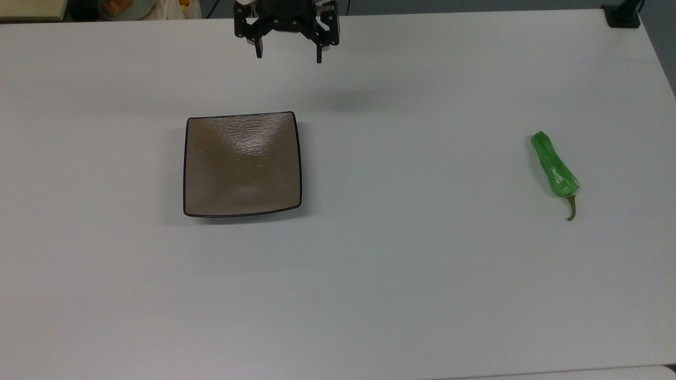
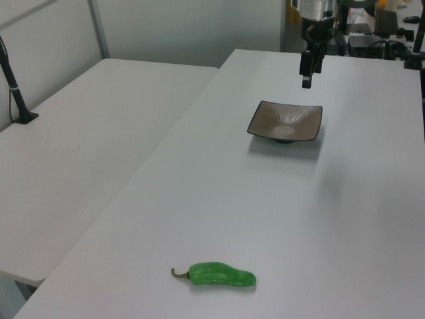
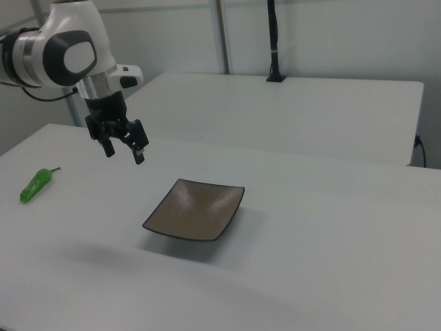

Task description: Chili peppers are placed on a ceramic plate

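A glossy green chili pepper (image 1: 554,169) with an olive stem lies alone on the white table at the top view's right; it is also the chili pepper (image 2: 221,275) near the left view's bottom edge and the chili pepper (image 3: 36,185) at the right view's left. The square brown ceramic plate (image 1: 242,164) with a black rim sits bare, also seen as the plate (image 2: 285,121) and the plate (image 3: 196,209). My gripper (image 1: 289,56) hangs open and holds nothing, above the table beyond the plate's far edge; gripper (image 3: 124,154), gripper (image 2: 306,82).
The white table (image 1: 401,274) spreads wide between plate and pepper. A second white table (image 2: 86,133) adjoins it on the left view's left. A black post base (image 1: 622,16) stands at the top view's upper right corner. Clutter (image 1: 119,6) lies past the top view's upper left edge.
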Action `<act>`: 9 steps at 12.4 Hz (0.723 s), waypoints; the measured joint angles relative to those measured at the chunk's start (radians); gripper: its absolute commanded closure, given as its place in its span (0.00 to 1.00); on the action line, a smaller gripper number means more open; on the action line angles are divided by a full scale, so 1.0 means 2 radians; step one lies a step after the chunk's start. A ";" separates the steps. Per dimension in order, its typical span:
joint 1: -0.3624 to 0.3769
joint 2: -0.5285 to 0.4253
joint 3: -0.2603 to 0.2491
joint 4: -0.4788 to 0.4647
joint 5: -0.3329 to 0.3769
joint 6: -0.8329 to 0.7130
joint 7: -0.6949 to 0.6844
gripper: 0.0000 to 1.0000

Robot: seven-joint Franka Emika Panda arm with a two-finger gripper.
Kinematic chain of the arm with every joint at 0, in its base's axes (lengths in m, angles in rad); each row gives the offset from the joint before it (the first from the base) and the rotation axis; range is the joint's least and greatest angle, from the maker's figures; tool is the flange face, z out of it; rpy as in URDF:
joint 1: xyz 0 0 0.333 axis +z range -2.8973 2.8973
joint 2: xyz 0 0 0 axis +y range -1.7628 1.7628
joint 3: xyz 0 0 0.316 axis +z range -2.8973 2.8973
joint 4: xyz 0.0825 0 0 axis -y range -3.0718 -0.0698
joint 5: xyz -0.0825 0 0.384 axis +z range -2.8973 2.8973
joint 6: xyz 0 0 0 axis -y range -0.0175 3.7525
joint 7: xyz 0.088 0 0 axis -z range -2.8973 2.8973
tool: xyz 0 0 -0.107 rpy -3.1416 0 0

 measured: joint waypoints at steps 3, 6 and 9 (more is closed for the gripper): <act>0.000 0.000 0.000 0.000 0.000 0.000 -0.026 0.00; 0.000 0.000 0.000 0.000 0.001 0.001 -0.032 0.00; 0.004 0.000 0.003 0.000 0.020 0.010 -0.034 0.00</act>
